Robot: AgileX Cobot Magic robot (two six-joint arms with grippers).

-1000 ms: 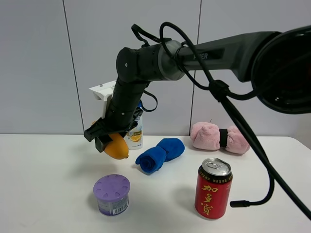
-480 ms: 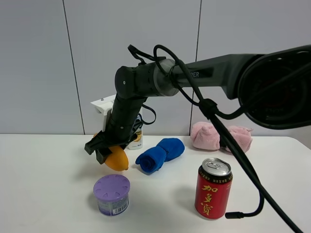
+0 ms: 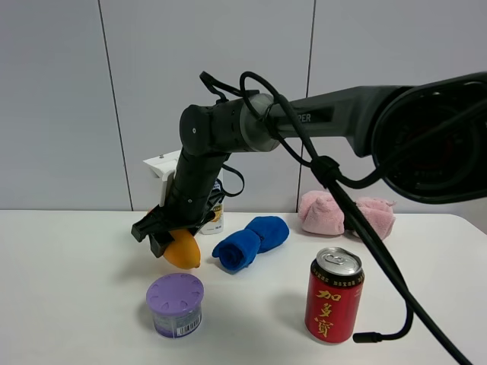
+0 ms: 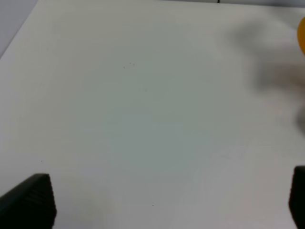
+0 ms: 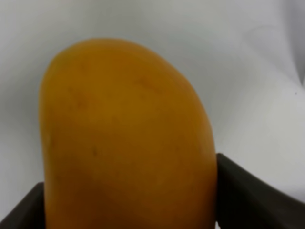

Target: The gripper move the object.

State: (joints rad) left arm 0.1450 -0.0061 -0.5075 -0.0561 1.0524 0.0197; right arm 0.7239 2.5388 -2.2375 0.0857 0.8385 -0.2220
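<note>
The orange-yellow mango [image 3: 185, 252] is held in my right gripper [image 3: 169, 237], a black claw on a thick black arm that reaches across to the left of the exterior view. The mango hangs low over the white table [image 3: 68, 296], left of the rolled blue cloth [image 3: 249, 242]; I cannot tell if it touches the table. In the right wrist view the mango [image 5: 128, 133] fills the frame between the two black fingers [image 5: 248, 191]. My left gripper [image 4: 162, 200] is open and empty over bare table, with a sliver of the mango [image 4: 302, 36] at the frame edge.
A purple-lidded tub [image 3: 176, 304] stands just in front of the mango. A red drink can [image 3: 333, 304] stands front right, and a pink cloth bundle [image 3: 346, 215] lies at the back right. A white bottle [image 3: 214, 217] stands behind the gripper. A black cable [image 3: 365, 228] hangs from the arm.
My right gripper has come straight down with the mango over the last second, then almost stopped. Its hold on the mango is unchanged.
</note>
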